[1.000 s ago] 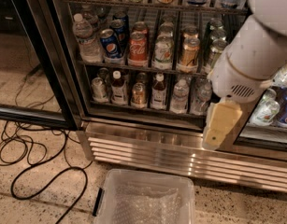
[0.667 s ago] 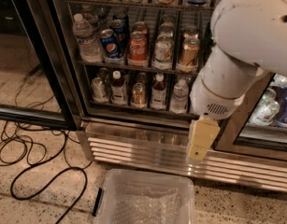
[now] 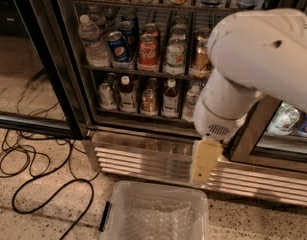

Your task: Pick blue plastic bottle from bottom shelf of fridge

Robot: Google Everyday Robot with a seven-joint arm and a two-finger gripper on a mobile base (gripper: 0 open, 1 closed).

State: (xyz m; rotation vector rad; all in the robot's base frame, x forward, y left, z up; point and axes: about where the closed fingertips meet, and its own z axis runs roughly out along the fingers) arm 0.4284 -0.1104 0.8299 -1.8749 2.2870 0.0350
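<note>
The fridge (image 3: 73, 79) stands open, its racks full of drinks. On the bottom shelf (image 3: 138, 118) is a row of small bottles and cans. Two slim bottles there have white caps, dark necks and pale labels: one at the left (image 3: 127, 96), one nearer the middle (image 3: 170, 101). Neither of them looks like a blue plastic bottle. My gripper (image 3: 205, 161) hangs tan-coloured below the big white arm (image 3: 253, 59), in front of the ribbed steel base (image 3: 143, 156). It is below and right of the bottles and holds nothing. The arm hides the shelf's right end.
A clear plastic bin (image 3: 153, 214) sits on the floor directly below the gripper. Black cables (image 3: 28, 164) loop over the speckled floor at left. The open glass door (image 3: 28, 59) stands at left. A second cooler door (image 3: 278, 134) is at right.
The arm has swung left and down across the view. The gripper has dropped from the bottom shelf's right end to the steel base. The bottles have not moved.
</note>
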